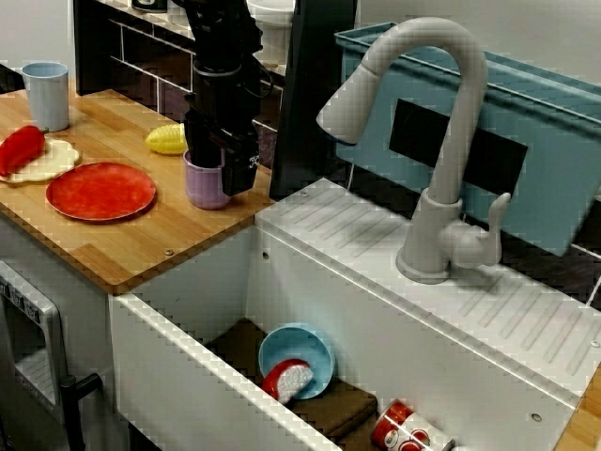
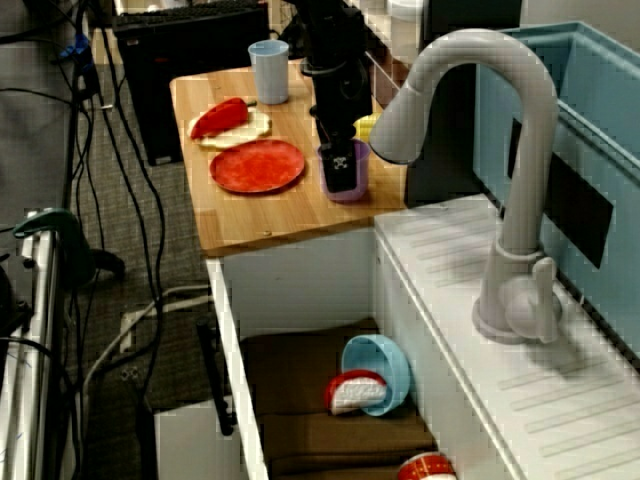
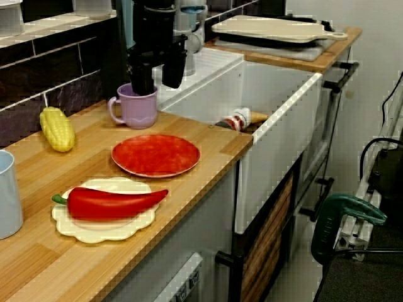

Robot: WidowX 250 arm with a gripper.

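Observation:
A purple mug (image 1: 205,188) (image 2: 356,182) (image 3: 138,110) stands upright on the wooden counter (image 1: 141,249), close to the sink. My black gripper (image 1: 221,167) (image 2: 340,165) (image 3: 157,82) comes straight down onto it. In the view from the counter end, one finger dips inside the mug and the other hangs outside its sink-side wall. The fingers stand apart with a gap around the wall, so the gripper is open. A yellow corn cob (image 1: 167,139) (image 3: 56,129) lies just behind the mug by the tiled wall.
Beside the mug lies a red plate (image 1: 100,190) (image 3: 155,155); past it a red pepper (image 3: 110,202) rests on a cream plate, near a pale blue cup (image 1: 47,94). The white sink (image 1: 188,348) holds a blue bowl (image 1: 296,362) and a red can (image 1: 399,432). A tall faucet (image 1: 441,141) stands behind it.

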